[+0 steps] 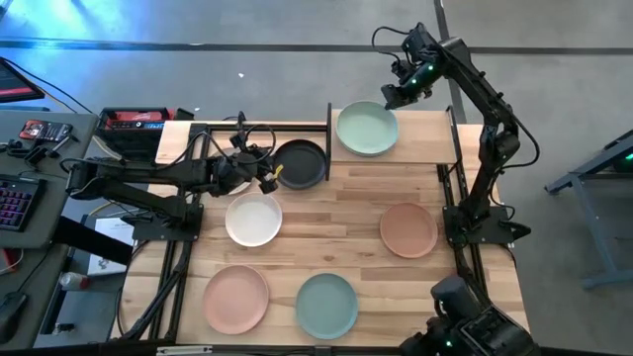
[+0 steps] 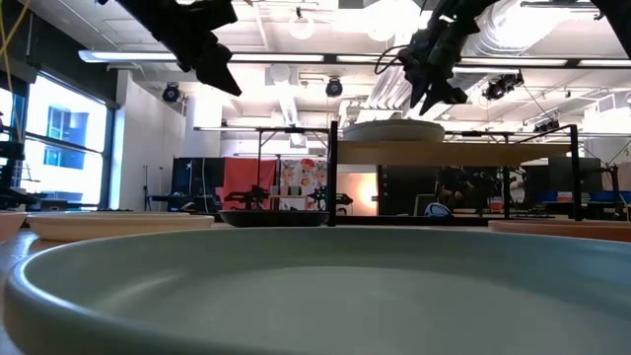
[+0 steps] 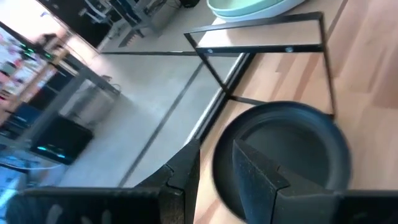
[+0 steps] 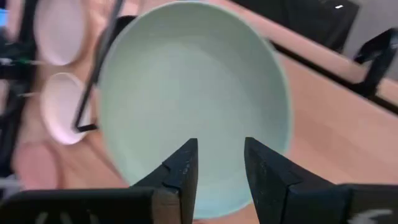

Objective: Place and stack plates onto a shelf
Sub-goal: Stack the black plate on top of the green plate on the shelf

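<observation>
A pale green plate (image 1: 366,129) (image 4: 193,93) lies flat on the raised shelf (image 1: 425,148) (image 2: 473,153) at the table's far edge. My right gripper (image 1: 391,96) (image 2: 434,99) (image 4: 221,168) hovers open just above the plate's far right rim. A black plate (image 1: 300,163) (image 3: 292,149) rests flat on the table beside the shelf's left posts. My left gripper (image 1: 269,181) (image 2: 222,74) (image 3: 214,180) is open, raised well above the table over the black plate's left rim.
A white plate (image 1: 253,220) lies mid-table, another white one (image 1: 229,181) partly under the left arm. Salmon plates (image 1: 408,229) (image 1: 236,298) and a grey-green plate (image 1: 326,305) (image 2: 296,286) lie nearer the near edge. Thin black shelf posts (image 1: 328,138) stand between the two grippers.
</observation>
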Tool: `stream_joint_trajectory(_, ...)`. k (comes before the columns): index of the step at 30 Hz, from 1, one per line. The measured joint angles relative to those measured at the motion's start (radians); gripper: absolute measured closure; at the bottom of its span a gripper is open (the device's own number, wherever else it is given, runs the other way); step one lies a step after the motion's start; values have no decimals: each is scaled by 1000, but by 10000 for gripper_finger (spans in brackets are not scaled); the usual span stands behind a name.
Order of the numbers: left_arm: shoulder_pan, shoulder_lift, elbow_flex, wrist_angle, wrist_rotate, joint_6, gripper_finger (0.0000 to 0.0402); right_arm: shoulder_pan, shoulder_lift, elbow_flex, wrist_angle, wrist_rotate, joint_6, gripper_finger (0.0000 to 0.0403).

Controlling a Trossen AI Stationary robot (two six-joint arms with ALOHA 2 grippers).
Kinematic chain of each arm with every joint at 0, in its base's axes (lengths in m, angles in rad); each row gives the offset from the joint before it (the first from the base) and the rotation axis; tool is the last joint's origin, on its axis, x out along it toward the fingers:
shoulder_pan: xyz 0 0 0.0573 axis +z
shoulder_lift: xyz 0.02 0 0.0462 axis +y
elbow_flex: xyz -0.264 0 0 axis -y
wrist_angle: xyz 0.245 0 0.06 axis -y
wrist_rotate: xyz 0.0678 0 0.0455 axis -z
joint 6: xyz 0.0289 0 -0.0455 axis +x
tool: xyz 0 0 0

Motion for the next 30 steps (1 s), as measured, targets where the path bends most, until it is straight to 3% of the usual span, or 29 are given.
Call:
stream_joint_trajectory(6, 82, 57, 0, -22, 202, -104, 316, 52, -1, 79, -56, -90, -30, 295)
stream_joint_trajectory(12, 149, 159, -1, -26, 421, -9, 316, 156, -1, 159, -59, -88, -34, 295)
stream_joint_trajectory(21, 164, 326, -1, 39, 508, 131, 316, 295, -1, 243, -60, -86, -59, 295)
stream_joint_trajectory(30, 161, 476, -1, 105, 550, 157, 316, 376, -1, 250, -68, -81, -59, 295)
